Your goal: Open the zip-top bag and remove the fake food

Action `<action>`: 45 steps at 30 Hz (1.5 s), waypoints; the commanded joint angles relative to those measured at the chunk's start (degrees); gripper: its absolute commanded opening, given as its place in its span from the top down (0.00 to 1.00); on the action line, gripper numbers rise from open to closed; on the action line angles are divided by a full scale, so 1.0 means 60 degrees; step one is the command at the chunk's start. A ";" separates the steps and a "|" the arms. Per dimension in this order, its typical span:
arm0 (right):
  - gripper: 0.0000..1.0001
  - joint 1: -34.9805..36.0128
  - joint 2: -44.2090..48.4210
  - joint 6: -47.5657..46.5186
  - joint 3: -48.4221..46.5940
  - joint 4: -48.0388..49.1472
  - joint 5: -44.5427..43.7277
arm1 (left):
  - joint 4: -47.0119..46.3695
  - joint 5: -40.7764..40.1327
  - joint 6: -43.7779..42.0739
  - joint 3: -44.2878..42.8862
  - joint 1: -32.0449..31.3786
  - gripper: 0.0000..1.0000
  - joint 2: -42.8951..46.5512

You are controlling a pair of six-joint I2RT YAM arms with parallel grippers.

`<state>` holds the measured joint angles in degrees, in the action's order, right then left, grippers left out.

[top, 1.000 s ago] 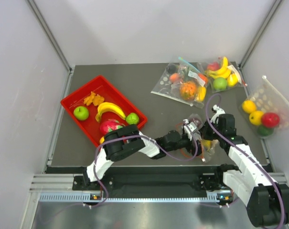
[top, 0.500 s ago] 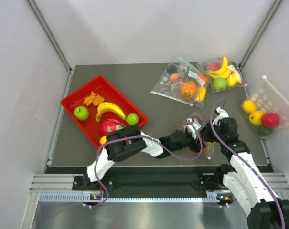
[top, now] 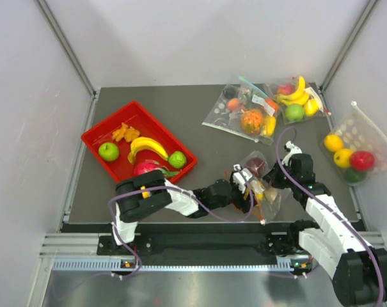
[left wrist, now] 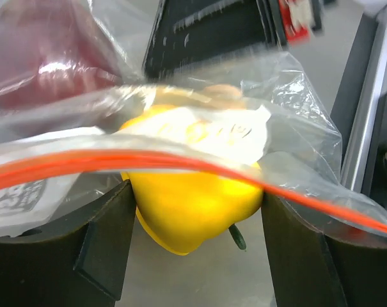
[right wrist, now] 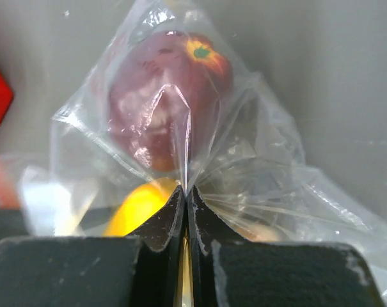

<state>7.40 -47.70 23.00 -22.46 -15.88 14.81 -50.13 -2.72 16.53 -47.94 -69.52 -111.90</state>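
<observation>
Top view: bag (top: 262, 184) lower centre-right on counter (top: 212, 144), between both jaws, left arm's on its left.
Left wrist: jaws wide, clasping yellow piece (left wrist: 193, 204) mid-frame; zip strip (left wrist: 148, 158) lying left-right above.
Right wrist: jaws pinched tight on bag film; purple piece (right wrist: 158, 96) just beyond, upper centre.

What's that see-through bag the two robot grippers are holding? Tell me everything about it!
The zip-top bag is clear, crinkly plastic with an orange-red zip strip along its mouth and a white label. It is crumpled, near the front edge of the table. The right gripper pinches a fold of its plastic. The left gripper clasps a yellow piece at the mouth. A dark red piece shows through the plastic.
</observation>
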 commanded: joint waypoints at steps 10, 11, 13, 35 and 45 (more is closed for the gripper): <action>1.00 0.0041 -0.0648 -0.0421 -0.0827 0.0449 -0.1164 | 0.2054 -0.0629 -0.0368 0.1691 -0.0001 0.96 0.2930; 1.00 0.0027 -0.0663 -0.0435 -0.0842 0.0449 -0.1208 | 0.2201 -0.0688 -0.0397 0.1735 -0.0001 0.96 0.3309; 1.00 0.0012 -0.0692 -0.0479 -0.0915 0.0420 -0.1310 | 0.2903 -0.0994 -0.0397 0.1779 0.0014 0.96 0.3706; 1.00 -0.0047 -0.0619 -0.0450 -0.1208 0.0464 -0.1194 | 0.9657 -0.3677 -0.0251 0.1429 0.6684 0.90 1.0271; 1.00 -0.0047 -0.0458 -0.0553 -0.1237 0.0318 -0.0871 | 0.9322 -0.3588 -0.0251 0.1516 1.0194 0.79 0.9319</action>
<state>7.27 -51.92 20.56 -27.44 -15.44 8.47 6.31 -23.97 15.09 -37.54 -9.54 -54.50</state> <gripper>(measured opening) 0.006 0.752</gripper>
